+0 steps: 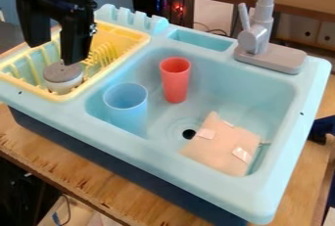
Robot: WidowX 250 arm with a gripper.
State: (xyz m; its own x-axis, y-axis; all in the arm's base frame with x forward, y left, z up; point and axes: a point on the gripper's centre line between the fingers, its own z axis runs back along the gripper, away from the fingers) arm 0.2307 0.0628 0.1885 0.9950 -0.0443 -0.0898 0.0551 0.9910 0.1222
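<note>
The black gripper point(56, 51) hangs at the upper left over the yellow dish rack point(124, 33), its two fingers apart and nothing between them. Just under its right fingertip sits a white round container with a grey top point(63, 77), inside the rack; whether they touch I cannot tell. In the light blue sink basin point(262, 85), a blue cup point(126, 107) stands upright at the left, and a red cup point(175, 80) stands upright behind it to the right. A beige, cushion-like piece with white patches point(222, 144) lies at the basin's front right, beside the dark drain hole point(189, 134).
A grey faucet point(258, 36) rises from the sink's back edge, its spout reaching the top of the view. The sink unit rests on a wooden table point(78, 171). A dark blue object point(322, 128) is at the right edge. Raised notches line the sink's back left rim.
</note>
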